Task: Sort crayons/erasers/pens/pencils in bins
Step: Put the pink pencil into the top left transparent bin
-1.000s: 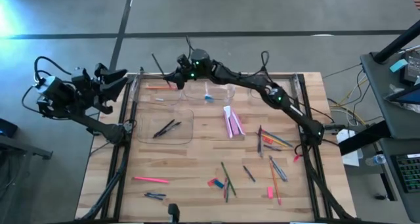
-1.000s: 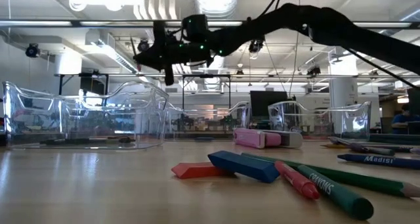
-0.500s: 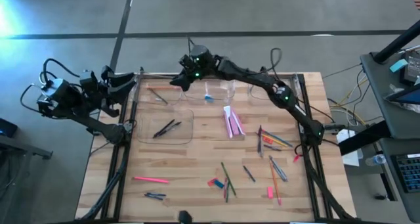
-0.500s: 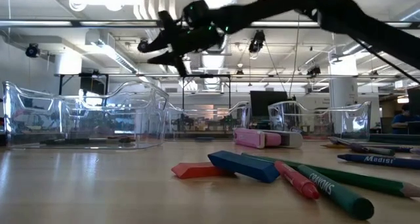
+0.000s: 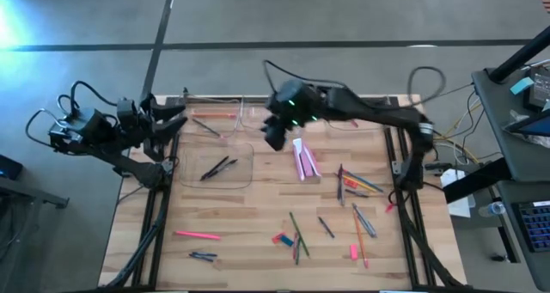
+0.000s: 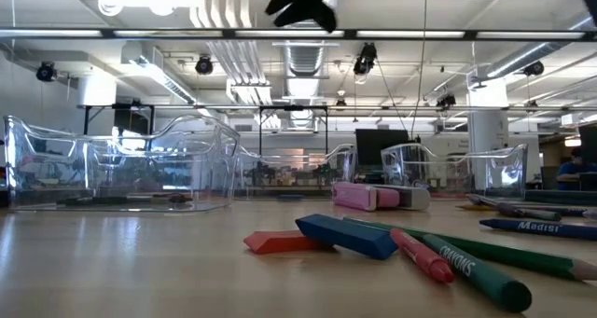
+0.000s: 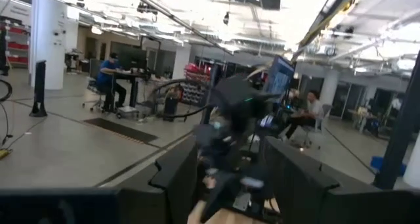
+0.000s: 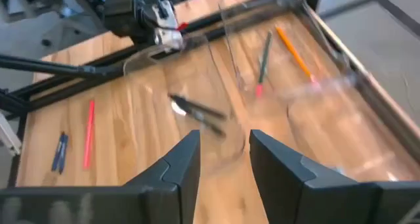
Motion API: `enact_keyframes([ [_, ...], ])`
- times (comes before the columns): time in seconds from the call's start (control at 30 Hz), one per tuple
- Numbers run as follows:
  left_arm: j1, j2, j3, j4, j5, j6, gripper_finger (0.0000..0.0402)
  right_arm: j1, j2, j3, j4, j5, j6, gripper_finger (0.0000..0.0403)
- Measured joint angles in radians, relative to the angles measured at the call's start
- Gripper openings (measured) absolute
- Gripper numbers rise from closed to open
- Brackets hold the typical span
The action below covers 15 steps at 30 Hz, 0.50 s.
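The right gripper (image 5: pixel 273 137) hangs empty, jaws apart, high above the desk's far middle. The erasers (image 5: pixel 280 239) lie near the front edge, light, stiff, stubby; best pinched across the short sides. The left gripper (image 5: pixel 174 121) waits, open, beyond the left edge.

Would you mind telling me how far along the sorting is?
Done: pens lie in the near-left bin, pencils in the far-left bin. In hand: nothing; the right gripper hovers open and empty. Left: pink erasers, crayons and more on the table.
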State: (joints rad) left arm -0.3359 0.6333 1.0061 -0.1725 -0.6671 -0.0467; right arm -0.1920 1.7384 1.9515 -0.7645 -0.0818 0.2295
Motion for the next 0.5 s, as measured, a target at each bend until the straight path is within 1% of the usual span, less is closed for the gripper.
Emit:
enact_keyframes([
  [0.17,0.0,0.016,0.0,-0.001,0.004,0.001,0.0162,0.107,-0.201,-0.247,0.002,0.144,0.121,0.0121],
  [0.23,0.0,0.025,0.0,-0.004,0.004,0.0,0.0162,0.153,-0.275,-0.341,0.002,0.181,0.169,0.0121],
  [0.4,0.0,0.045,-0.002,-0.004,0.023,0.001,0.0162,0.255,-0.442,-0.569,0.002,0.212,0.334,0.0121],
  [0.5,0.0,0.065,-0.003,-0.004,0.034,0.001,0.0162,0.313,-0.519,-0.693,0.001,0.217,0.454,0.0121],
])
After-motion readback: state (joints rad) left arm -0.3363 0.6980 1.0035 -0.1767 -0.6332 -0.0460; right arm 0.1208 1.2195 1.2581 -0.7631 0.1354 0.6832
